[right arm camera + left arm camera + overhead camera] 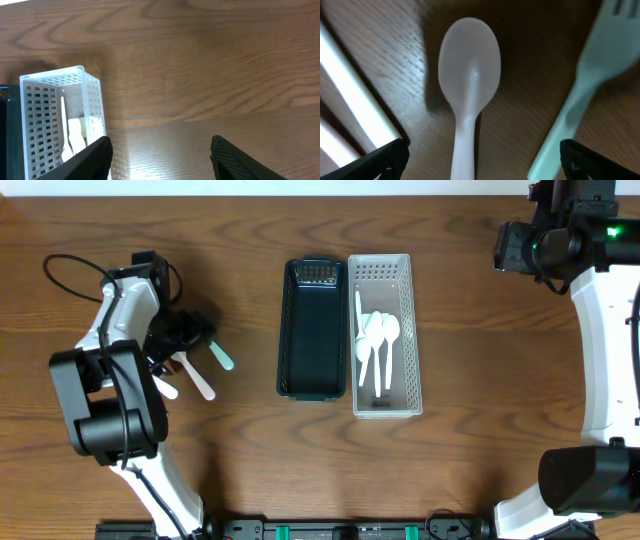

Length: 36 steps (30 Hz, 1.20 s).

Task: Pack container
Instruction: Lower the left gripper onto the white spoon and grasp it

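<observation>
wooden desk (480, 380) holds a dark tray (312, 340) and, right beside it, a white basket (412, 370) with white spoons (375, 340) inside. the left gripper (482, 150) is spread wide over a loose spoon (469, 75), with a green fork (580, 85) next to it. the right gripper (160, 145) is spread too, holding nothing.

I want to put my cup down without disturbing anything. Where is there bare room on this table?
The widest free patch is between the white basket and the right arm. Another runs on the robot's side of the dark bin and basket. The left is crowded: the left gripper hangs over loose cutlery.
</observation>
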Motion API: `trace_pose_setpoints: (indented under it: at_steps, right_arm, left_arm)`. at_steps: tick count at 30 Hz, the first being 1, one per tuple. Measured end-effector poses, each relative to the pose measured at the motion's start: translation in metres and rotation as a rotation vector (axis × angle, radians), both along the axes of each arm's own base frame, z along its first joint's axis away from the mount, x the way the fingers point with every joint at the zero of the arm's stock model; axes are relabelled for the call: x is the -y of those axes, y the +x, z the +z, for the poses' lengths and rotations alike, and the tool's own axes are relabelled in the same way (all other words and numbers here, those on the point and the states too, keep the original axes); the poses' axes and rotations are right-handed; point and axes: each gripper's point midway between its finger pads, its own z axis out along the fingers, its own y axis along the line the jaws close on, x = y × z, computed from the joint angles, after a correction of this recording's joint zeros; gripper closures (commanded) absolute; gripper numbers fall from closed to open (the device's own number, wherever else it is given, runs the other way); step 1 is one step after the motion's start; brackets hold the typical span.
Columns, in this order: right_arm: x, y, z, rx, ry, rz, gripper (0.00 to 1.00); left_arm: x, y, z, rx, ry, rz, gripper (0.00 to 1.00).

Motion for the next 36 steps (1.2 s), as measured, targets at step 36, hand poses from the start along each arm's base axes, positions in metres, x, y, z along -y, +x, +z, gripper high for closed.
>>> trace_pose_setpoints:
  at_steps: [36]
  right_arm:
    - [0.002, -0.005, -0.003, -0.023, -0.009, -0.007, 0.33]
  left_arm:
    - [-0.001, -0.007, -0.021, 0.019, -0.035, -0.066, 0.05]
